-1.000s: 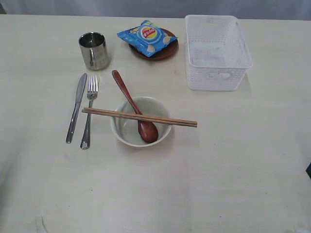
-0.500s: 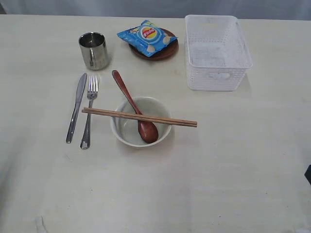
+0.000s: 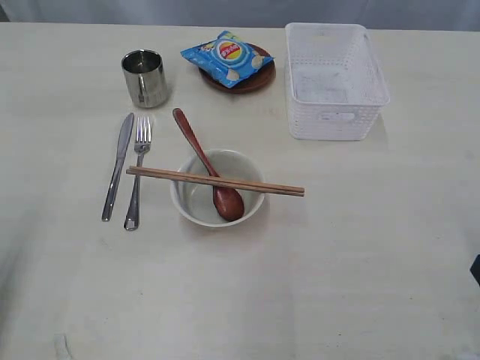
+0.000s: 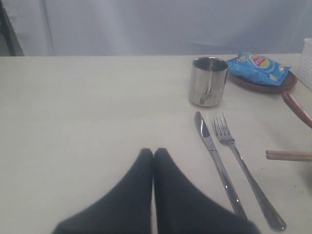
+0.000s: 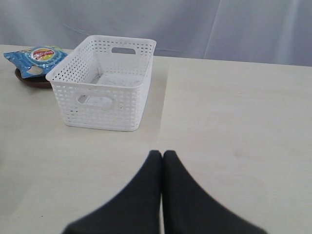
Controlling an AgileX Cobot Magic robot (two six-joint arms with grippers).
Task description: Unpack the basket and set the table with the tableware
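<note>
A: Where is the basket [image 5: 105,102]?

B: Upright on the desk [image 3: 360,247], ahead of the right gripper [image 5: 162,152] and off toward the other arm's side, well apart from it. One oval handle cutout faces that gripper.

A: And that gripper's state?

B: Its two dark fingers are pressed together with nothing between them, high over bare desk.

A: The tableware?

B: It is laid out closer to the left gripper [image 4: 153,151]. The knife [image 4: 214,156] and the fork [image 4: 241,168] lie side by side just ahead of it, on the side toward the right arm, handles toward the gripper. The steel cup [image 4: 208,81] stands upright beyond their tips.

A: The bowl?

B: The white bowl [image 3: 196,196] sits past the fork. The wooden spoon [image 3: 196,146] rests with its head inside the bowl and its handle over the rim. The chopsticks [image 3: 217,181] lie together across the rim, one end reaching over the fork.

A: Left gripper?

B: Closed too, holding nothing.

A: Anything else?

B: Farther out, between cup and basket, a brown plate [image 3: 257,81] carries a blue chip bag [image 3: 227,58].
</note>
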